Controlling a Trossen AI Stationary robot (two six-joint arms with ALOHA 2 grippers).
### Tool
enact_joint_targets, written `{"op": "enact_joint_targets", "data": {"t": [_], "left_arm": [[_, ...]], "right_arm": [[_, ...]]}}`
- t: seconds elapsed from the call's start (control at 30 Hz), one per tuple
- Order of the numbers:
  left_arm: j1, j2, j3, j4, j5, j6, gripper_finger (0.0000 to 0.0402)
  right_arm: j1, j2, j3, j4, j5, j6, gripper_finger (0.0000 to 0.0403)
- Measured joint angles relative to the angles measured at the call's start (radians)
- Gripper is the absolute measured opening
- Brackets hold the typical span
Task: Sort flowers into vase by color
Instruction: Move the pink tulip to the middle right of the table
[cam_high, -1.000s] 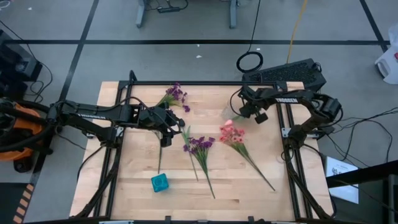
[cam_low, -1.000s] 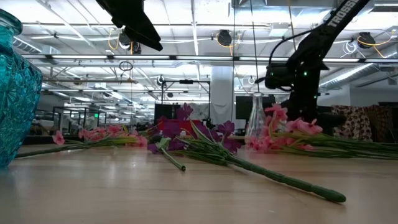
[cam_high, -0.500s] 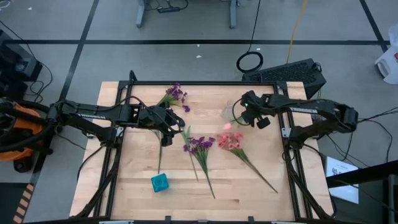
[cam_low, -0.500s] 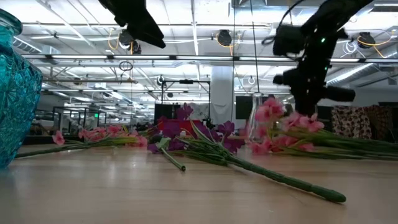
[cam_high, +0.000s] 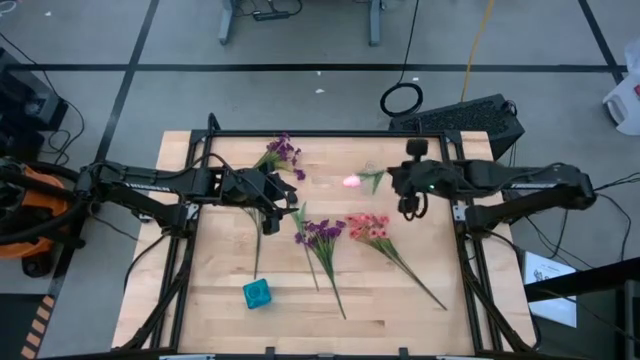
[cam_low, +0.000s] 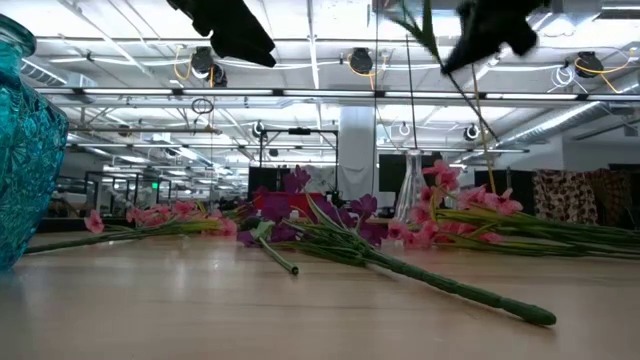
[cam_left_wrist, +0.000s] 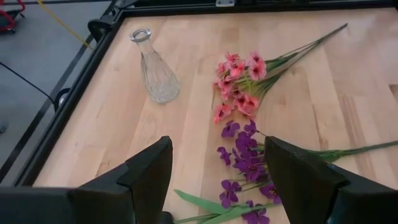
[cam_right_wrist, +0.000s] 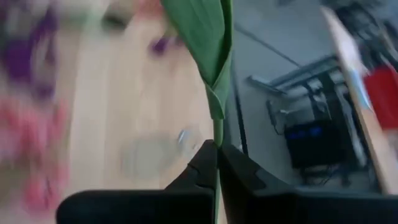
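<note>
Raised: right gripper (cam_high: 392, 180) clamping pink bud stem (cam_right_wrist: 214, 106), off table (cam_high: 220, 300).

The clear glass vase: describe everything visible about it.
The clear glass vase stands upright on the wooden table, near its far edge in the high view. It is colourless and transparent, with faceted sides, a wide base tapering to a narrow neck and a round open mouth. It holds nothing. The pink flowers lie beside it, not touching, and no gripper touches it.
</note>
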Motion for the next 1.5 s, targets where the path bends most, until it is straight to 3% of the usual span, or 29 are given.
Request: {"op": "enact_joint_targets", "data": {"t": [0.07, 0.17, 0.3, 0.5, 0.83, 1.0, 1.3, 1.5], "left_arm": [[0.0, 0.0, 0.0, 0.0, 0.0, 0.0, 0.0257], [0.0, 0.005, 0.0, 0.0, 0.0, 0.0, 0.0257], [0.0, 0.022, 0.0, -0.001, 0.001, -0.002, 0.0257], [-0.003, 0.071, 0.001, -0.004, 0.012, -0.001, 0.0257], [-0.031, 0.114, 0.001, -0.028, 0.02, -0.021, 0.0257], [-0.074, 0.114, 0.001, -0.019, 0.02, -0.024, 0.0257], [-0.169, 0.114, 0.0, -0.019, 0.021, -0.04, 0.0257], [-0.212, 0.114, 0.0, -0.018, 0.021, -0.055, 0.0257]], "right_arm": [[0.048, 0.032, 0.08, -0.025, 0.07, 0.206, 0.0], [0.106, 0.097, 0.207, -0.132, 0.078, 0.477, 0.0], [0.208, 0.201, 0.333, -0.295, 0.076, 0.726, 0.0], [0.349, 0.33, 0.416, -0.467, 0.047, 1.101, 0.0], [0.536, 0.452, 0.416, -0.567, -0.048, 1.543, 0.0], [0.597, 0.519, 0.393, -0.556, -0.03, 1.691, 0.0], [0.627, 0.612, 0.211, -0.435, -0.086, 1.891, 0.0], [0.627, 0.634, 0.066, -0.234, -0.1, 2.001, 0.0]]}}
